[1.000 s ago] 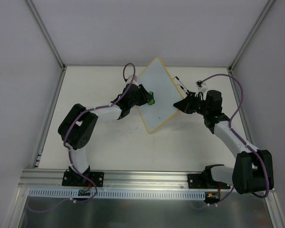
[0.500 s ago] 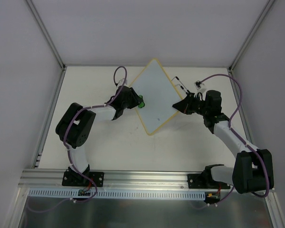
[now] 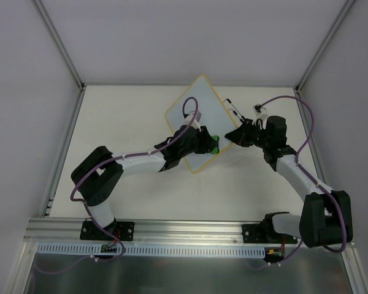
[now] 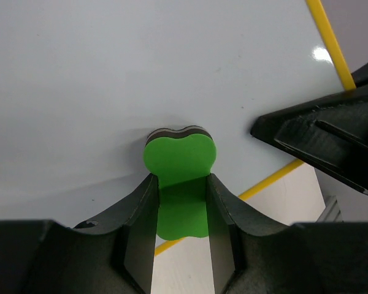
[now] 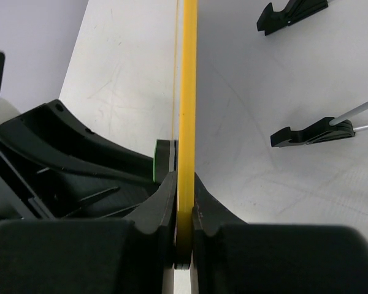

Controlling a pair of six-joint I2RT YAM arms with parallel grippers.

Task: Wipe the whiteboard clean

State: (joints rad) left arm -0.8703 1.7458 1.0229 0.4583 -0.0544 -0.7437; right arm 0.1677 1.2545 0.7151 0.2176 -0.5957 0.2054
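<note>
The whiteboard (image 3: 193,116), white with a thin yellow frame, lies tilted like a diamond at the back middle of the table. My left gripper (image 3: 210,144) is shut on the green bone-shaped eraser (image 4: 179,156) and presses it on the board's lower right part, near the right gripper. My right gripper (image 3: 236,136) is shut on the board's right edge; the yellow frame (image 5: 186,92) runs between its fingers in the right wrist view. The board face (image 4: 110,67) looks blank around the eraser.
Two black feet (image 5: 311,135) with thin metal rods lie on the table behind the board's right edge. The white table (image 3: 122,122) is walled at the back and sides. The arm bases stand at the near rail.
My left gripper with the eraser moved from the board's left edge across the face to its lower right part. The right gripper and board stayed put.
</note>
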